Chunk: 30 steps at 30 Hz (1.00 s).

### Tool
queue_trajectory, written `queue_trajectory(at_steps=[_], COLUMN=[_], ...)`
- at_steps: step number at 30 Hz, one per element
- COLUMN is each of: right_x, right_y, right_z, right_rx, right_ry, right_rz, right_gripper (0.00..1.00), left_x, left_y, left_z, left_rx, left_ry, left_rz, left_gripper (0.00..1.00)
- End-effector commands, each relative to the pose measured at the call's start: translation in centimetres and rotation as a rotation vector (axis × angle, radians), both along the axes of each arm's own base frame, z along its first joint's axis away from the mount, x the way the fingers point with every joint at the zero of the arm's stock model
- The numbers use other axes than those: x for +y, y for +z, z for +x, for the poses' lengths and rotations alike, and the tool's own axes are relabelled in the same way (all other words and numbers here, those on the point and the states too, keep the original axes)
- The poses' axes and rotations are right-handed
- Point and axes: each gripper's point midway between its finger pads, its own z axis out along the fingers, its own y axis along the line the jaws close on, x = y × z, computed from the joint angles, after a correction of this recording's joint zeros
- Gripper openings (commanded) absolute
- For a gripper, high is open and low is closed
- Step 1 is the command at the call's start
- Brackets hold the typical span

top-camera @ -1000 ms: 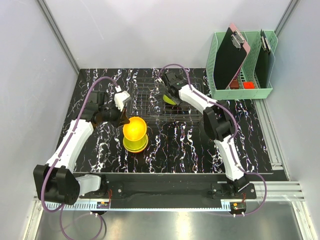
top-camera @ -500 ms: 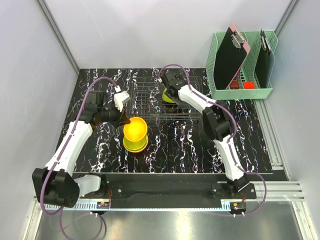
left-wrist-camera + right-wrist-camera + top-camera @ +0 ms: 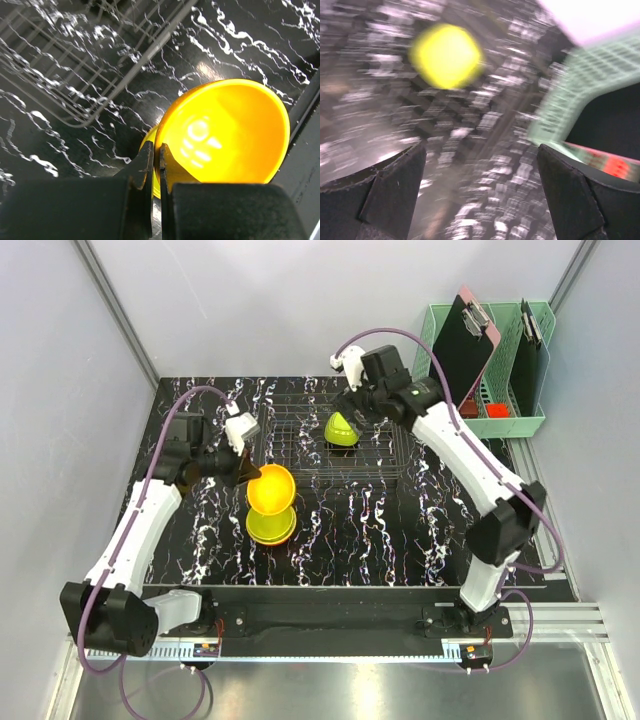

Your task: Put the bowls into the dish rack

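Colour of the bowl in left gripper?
Orange bowl, rim in left gripper; clearest in left wrist view.

Bowl [image 3: 342, 429] inside dish rack [image 3: 290, 445]

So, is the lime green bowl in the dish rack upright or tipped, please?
Tipped: in the top view the lime green bowl leans on its edge inside the dish rack, its outside showing, not its hollow.

Mint-green basket [image 3: 480, 428] at two o'clock on a black marbled counter [image 3: 350, 540]

The mint-green basket is slotted plastic and stands at the counter's two o'clock corner. Two black clipboards lean in it, one [image 3: 458, 355] in the left compartment and one [image 3: 533, 365] in the right. A small red block [image 3: 497, 410] and a darker brown piece [image 3: 468, 411] lie low inside, side by side. Pale grey panels [image 3: 300, 300] rise at twelve o'clock.
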Motion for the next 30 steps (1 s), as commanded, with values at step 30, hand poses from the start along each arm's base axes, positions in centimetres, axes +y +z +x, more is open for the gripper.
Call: queue_trajectory(at_steps=[30], right_x=[10.7], right_y=[0.8], right_z=[-17.6], right_rx=[1.224], right_ry=[0.688], right_rz=[1.091], right_gripper=[1.00], left_x=[-7.2], left_y=[9.0], left_z=[0.9], left_rx=[-0.288], left_ry=[-0.127], left_rz=[-0.042], left_gripper=[0.00])
